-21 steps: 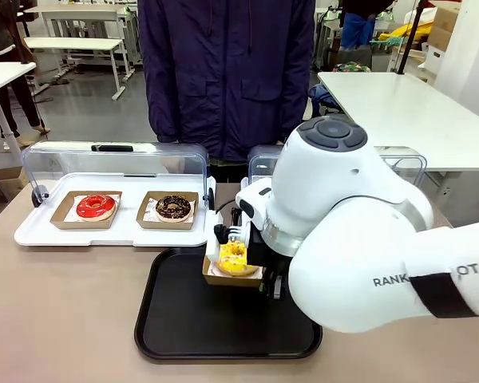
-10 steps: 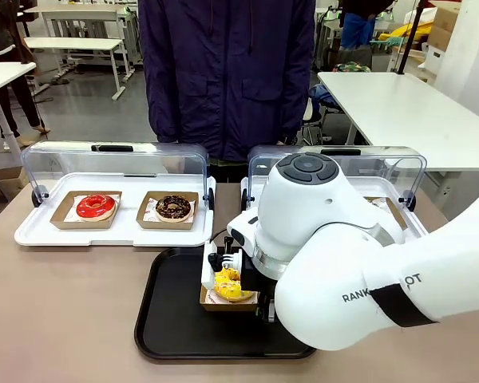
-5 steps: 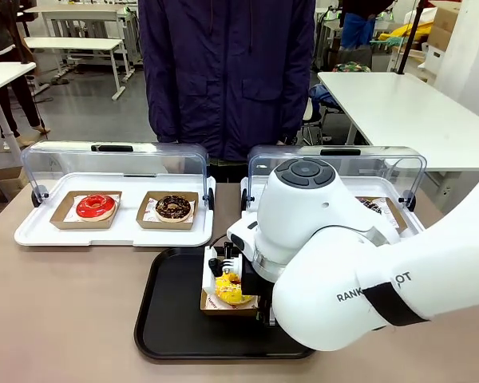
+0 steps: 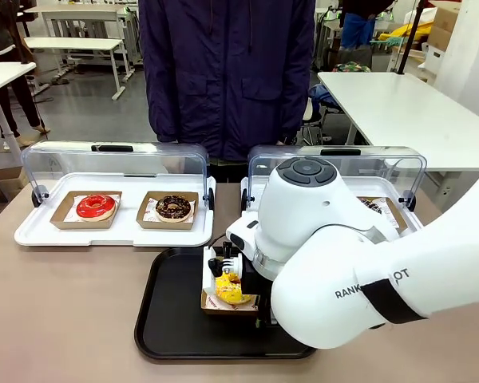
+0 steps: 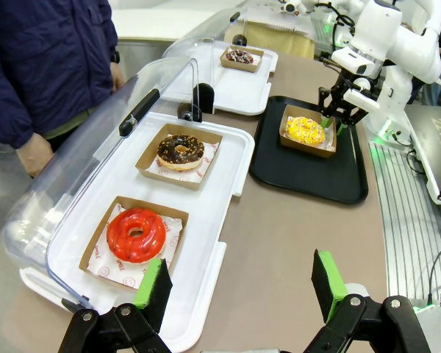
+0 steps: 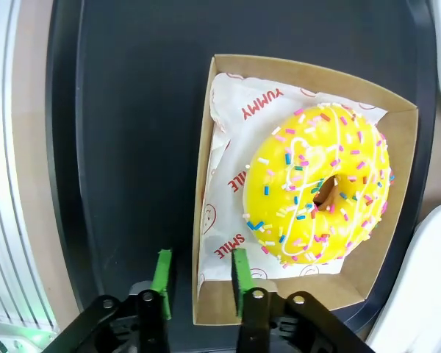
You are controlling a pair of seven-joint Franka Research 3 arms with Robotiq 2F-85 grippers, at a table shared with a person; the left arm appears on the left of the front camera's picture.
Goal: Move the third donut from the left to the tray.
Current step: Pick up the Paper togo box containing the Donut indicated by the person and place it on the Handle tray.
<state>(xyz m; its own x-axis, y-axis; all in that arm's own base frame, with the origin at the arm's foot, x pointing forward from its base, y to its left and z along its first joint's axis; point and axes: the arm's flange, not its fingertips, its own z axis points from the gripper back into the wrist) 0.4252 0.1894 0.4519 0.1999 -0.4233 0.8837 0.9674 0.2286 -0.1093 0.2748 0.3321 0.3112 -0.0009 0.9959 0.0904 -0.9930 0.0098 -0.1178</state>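
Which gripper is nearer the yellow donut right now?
Right. The right gripper straddles its cardboard tray's wall beside the yellow donut; the left gripper hovers far off, by the red donut.

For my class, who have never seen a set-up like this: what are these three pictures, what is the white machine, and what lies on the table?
The white machine is one of two robot arms at a table; a person in a dark jacket stands opposite. One picture looks across the table from the robot's side. The other two come from cameras on the arms' wrists.

On the table are white display trays with clear lids, holding a red donut and chocolate donuts, and a black tray.

The yellow donut sits in its cardboard holder on the black tray. The right pincer has its green pads on either side of the holder's wall with gaps showing, so it seems to grip nothing. The left pincer is open, holding nothing.
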